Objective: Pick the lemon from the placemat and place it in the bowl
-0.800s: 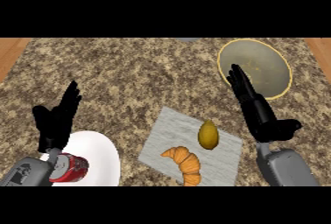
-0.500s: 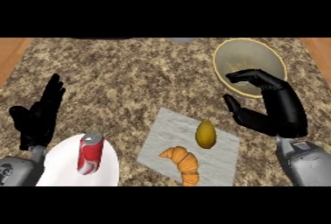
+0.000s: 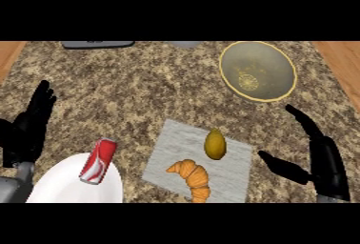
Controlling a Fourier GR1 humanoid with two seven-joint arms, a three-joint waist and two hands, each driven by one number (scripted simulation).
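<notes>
lemon [image 3: 215,144]: on the placemat, upper right part, lying free, no hand touching it
placemat [image 3: 175,150]: grey, flat on the counter, tilted a bit, near the lower middle of the view
croissant [image 3: 194,177]: also on the placemat, just below the lemon, close but apart from it
bowl [image 3: 290,83]: yellow-rimmed, up and right of the placemat, well apart from the lemon, nothing loose inside
right hand [image 3: 325,163]: lower right, beside the placemat's right edge, fingers together and gently curved, thumb out toward the mat, holding nothing, apart from the lemon
left hand [image 3: 29,128]: far left edge, fingers up and straight, holding nothing, resting
plate [image 3: 60,186]: white, lower left corner, just below the left hand
can [image 3: 97,160]: red, lying tilted on the plate's upper right part
counter [image 3: 134,90]: speckled brown stone, carries everything; wood strips show at both upper corners
far edge: a dark flat object [image 3: 97,44] at top left, a grey one [image 3: 184,44] at top middle, both cut off, can't tell what they are
</notes>
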